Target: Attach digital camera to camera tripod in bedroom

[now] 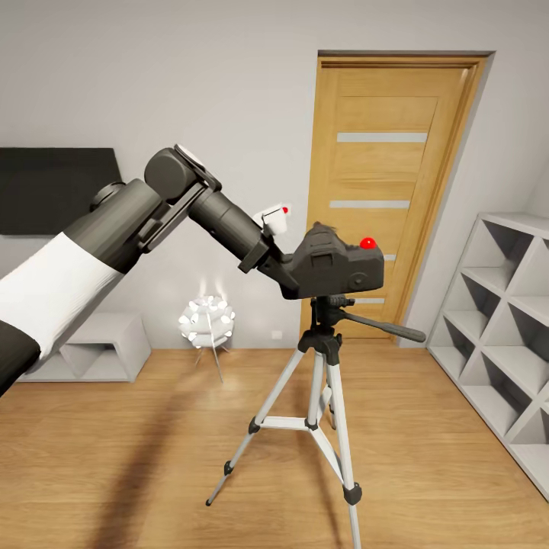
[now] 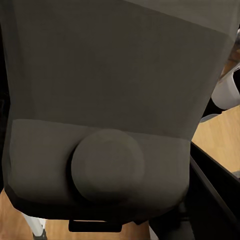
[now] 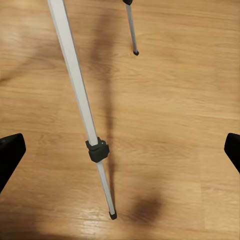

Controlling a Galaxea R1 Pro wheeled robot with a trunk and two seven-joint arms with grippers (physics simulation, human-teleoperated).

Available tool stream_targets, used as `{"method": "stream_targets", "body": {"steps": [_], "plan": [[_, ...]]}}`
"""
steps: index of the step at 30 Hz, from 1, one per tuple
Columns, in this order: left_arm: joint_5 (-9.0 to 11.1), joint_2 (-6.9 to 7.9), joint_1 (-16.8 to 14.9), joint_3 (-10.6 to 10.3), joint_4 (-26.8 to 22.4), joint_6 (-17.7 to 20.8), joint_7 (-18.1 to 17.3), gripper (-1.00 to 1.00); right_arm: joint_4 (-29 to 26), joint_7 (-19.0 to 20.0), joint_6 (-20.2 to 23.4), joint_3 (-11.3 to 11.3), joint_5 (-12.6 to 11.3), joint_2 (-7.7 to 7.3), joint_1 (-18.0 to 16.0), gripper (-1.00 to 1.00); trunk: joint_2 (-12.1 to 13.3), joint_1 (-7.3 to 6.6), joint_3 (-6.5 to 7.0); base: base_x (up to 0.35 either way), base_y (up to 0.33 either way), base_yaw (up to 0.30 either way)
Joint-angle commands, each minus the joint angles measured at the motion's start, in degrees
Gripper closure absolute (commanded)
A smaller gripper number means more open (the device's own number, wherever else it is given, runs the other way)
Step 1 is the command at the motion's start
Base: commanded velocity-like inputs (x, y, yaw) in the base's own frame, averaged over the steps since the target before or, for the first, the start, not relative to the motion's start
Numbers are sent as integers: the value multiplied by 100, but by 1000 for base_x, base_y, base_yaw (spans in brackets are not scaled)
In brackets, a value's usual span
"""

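The matte-black digital camera (image 1: 339, 267), red button on top, sits right over the dark head of the camera tripod (image 1: 324, 358); whether it is locked on I cannot tell. My left gripper (image 1: 293, 271) is shut on the camera's left side. In the left wrist view the camera's dark body (image 2: 110, 100) with a round knob is pressed close to the lens. The tripod stands on the plank floor with its pan handle pointing right. The right wrist view looks down at one silver tripod leg (image 3: 80, 95), and my right gripper (image 3: 120, 150) is open, its fingertips (image 3: 10, 150) far apart above the floor.
A wooden door (image 1: 389, 191) is behind the tripod. Grey cube shelving (image 1: 503, 320) lines the right wall. A small white flower-shaped lamp (image 1: 206, 320) and a low white unit (image 1: 99, 347) stand at the back left, under a dark wall panel (image 1: 53, 187).
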Motion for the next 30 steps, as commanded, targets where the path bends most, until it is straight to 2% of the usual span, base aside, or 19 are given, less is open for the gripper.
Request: {"method": "stream_targets", "body": {"steps": [1,22,30], "plan": [[4,6,-10,-16,-4,61,-21,100,22,55,-28,20,-62,1,-12,-100,-14,4,-13,0,0,0],[-22,30,-10,-108,14,61,-21,100,24,55,-28,22,-62,1,-12,-100,-14,4,-13,0,0,0],[-25,22,-10,-116,30,61,250,100,23,55,-28,21,-62,1,-12,-100,-14,4,-13,0,0,0]]}}
